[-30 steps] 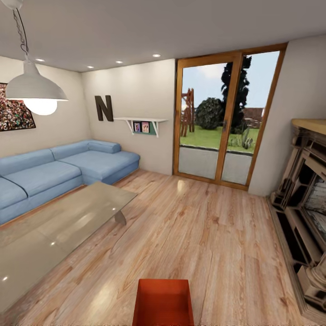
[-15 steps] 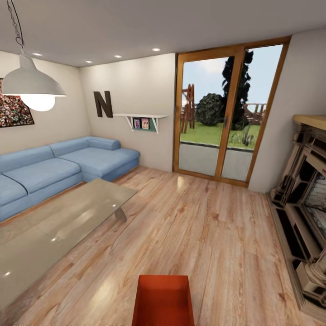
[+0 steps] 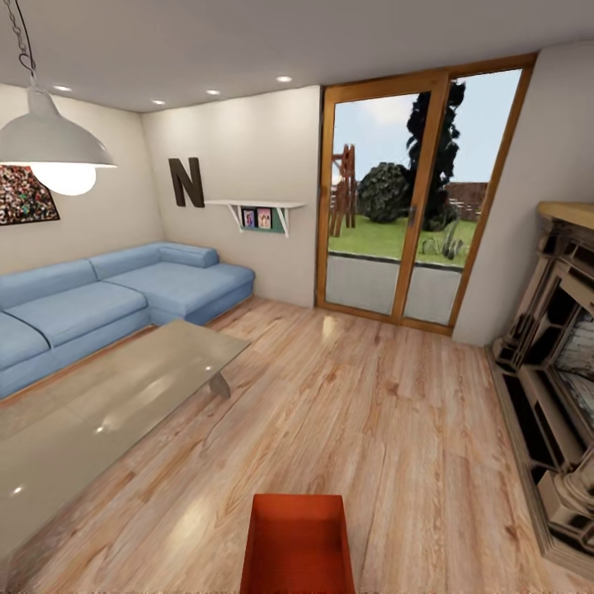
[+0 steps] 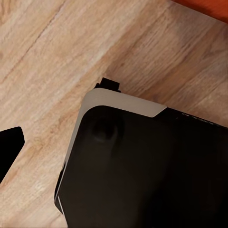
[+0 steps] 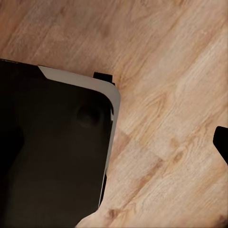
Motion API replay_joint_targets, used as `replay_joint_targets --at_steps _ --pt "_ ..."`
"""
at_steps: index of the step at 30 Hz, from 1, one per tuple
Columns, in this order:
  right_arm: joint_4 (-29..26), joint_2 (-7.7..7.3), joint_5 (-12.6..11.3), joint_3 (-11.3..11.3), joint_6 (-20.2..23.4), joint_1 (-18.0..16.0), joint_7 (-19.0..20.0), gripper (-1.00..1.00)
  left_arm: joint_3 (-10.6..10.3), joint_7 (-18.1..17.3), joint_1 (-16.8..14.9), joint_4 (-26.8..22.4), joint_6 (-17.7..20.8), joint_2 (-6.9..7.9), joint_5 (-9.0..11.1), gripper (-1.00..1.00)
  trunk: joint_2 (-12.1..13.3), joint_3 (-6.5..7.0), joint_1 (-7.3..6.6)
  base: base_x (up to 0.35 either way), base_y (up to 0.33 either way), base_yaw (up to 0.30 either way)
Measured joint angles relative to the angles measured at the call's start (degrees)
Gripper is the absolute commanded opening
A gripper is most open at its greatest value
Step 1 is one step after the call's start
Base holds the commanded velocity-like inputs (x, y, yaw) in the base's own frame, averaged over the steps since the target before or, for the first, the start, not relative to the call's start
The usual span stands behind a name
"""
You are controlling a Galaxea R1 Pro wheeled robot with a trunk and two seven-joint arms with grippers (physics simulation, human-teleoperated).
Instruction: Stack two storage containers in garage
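You had a storage container (image 3: 298, 544) on the plank floor (image 3: 371, 429) at six o'clock; coffee table (image 3: 107, 412) at nine, sofa (image 3: 107, 297) behind it; glass doors (image 3: 412, 198) at twelve; fireplace (image 3: 553, 371) at three.

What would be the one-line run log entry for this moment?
room: living room | storage container: on wood floor, near bottom of head view | coffee table: left | glass doors: ahead | hands: state cannot be told

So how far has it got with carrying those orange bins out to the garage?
Barely started. Nothing looks done: the view is in the living room, with the blue sofa and glass doors ahead. One orange-red container sits on the wood floor just in front of the robot, not gripped. The wrist views show the robot's dark base over planks. Left: picking up both bins, hauling them out, stacking.
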Motion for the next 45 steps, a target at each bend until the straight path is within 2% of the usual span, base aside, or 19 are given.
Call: replay_joint_targets --at_steps 17,45 --pt "0.0 0.07 0.0 0.1 0.0 0.0 0.0 1.0 -0.4 0.0 0.0 -0.1 0.0 0.58 -0.2 1.0 0.0 -1.58 0.0 0.0 0.0 0.0" --pt "0.0 0.01 0.1 0.2 0.0 0.0 0.2 1.0 -0.4 0.0 0.0 -0.2 0.0 0.52 -0.2 1.0 0.0 -4.18 0.0 0.0 0.0 0.0"
